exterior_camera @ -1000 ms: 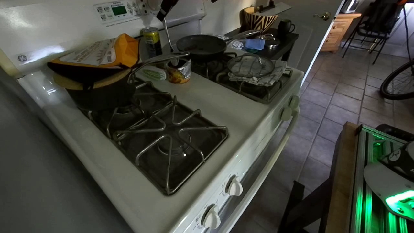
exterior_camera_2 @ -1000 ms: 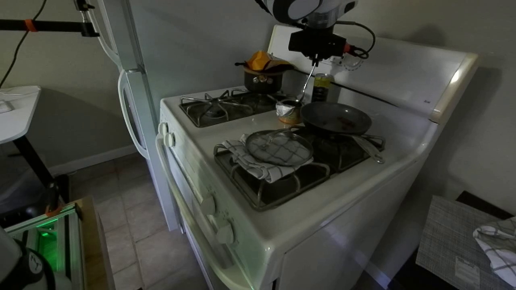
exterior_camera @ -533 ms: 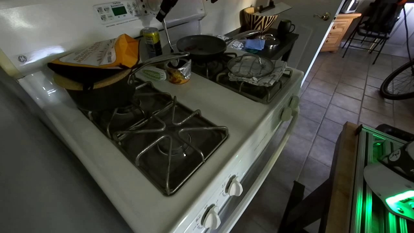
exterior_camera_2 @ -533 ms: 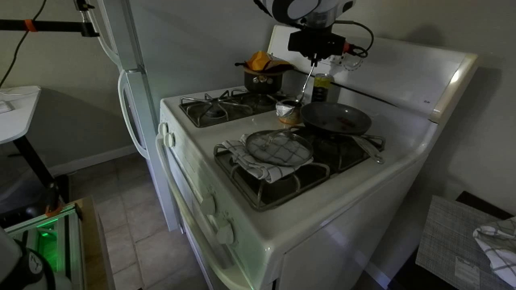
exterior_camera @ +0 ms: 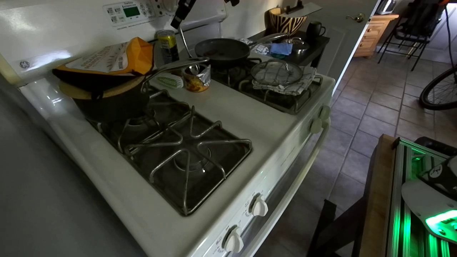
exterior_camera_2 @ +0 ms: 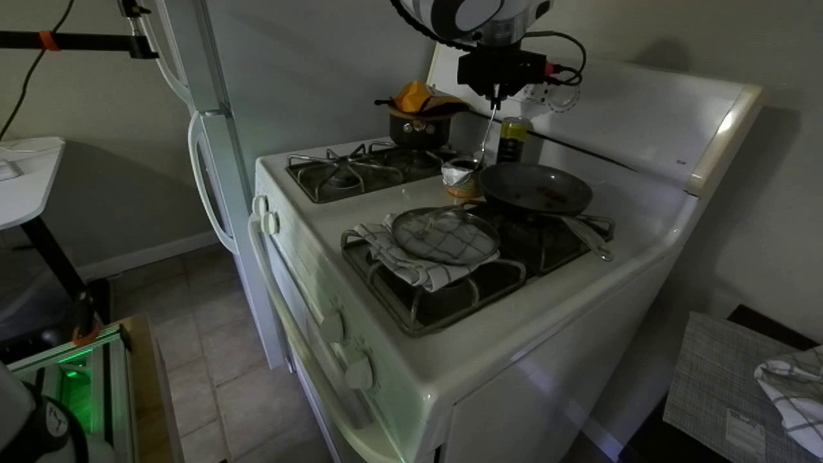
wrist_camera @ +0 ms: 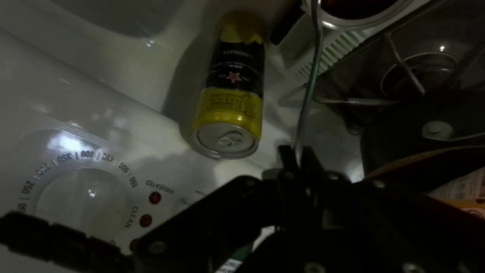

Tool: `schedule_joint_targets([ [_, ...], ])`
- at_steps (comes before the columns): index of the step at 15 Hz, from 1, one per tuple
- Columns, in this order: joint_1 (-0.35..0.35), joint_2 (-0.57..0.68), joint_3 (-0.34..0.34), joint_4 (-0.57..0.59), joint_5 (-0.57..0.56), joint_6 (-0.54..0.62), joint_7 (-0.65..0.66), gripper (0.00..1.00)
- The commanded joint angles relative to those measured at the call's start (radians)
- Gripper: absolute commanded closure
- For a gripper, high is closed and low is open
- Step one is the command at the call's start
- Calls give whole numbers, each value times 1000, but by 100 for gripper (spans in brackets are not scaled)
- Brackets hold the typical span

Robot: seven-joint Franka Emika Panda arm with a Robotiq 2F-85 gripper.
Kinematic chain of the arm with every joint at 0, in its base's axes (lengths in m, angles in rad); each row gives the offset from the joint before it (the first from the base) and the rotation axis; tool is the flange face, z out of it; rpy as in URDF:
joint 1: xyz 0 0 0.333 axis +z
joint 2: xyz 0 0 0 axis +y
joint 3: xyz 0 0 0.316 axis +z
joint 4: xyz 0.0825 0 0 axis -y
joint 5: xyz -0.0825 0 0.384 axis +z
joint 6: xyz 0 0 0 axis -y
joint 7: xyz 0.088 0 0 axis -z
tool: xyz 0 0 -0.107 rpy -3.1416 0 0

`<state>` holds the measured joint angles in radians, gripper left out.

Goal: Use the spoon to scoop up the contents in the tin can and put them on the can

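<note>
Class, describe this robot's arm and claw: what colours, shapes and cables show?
The arm is white with black, rounded trim, narrowing to a silvery section. The claw is black, with angular links dotted with round screw heads. A dark cable loops beside it, near a red fitting.

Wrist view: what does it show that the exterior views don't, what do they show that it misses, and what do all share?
Only the wrist view: readable numbers around the oven dial, LIMONATA lettering on the drink can, and reddish contents in the tin can.
Only the exterior views: the glass lid, the checkered cloth under it, and front stove knobs.
Shared: the gripper closed on the spoon, the tin can, the drink can and the pot.
</note>
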<state>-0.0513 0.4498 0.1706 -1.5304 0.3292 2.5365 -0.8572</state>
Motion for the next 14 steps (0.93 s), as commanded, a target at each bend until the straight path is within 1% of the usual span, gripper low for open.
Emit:
schedule_joint_targets([
  [1, -8, 42, 44, -2, -2, 88, -40, 98],
  [4, -16, 67, 72, -8, 4, 159, -47, 98],
  [5, -28, 78, 91, -10, 16, 172, -54, 98],
  [7, -68, 97, 141, -3, 58, 161, -76, 98],
  [9, -122, 109, 200, 0, 128, 135, -112, 98],
  [11, -171, 113, 240, -5, 205, 116, -138, 98],
  [14, -228, 124, 269, -12, 319, 89, -171, 98],
])
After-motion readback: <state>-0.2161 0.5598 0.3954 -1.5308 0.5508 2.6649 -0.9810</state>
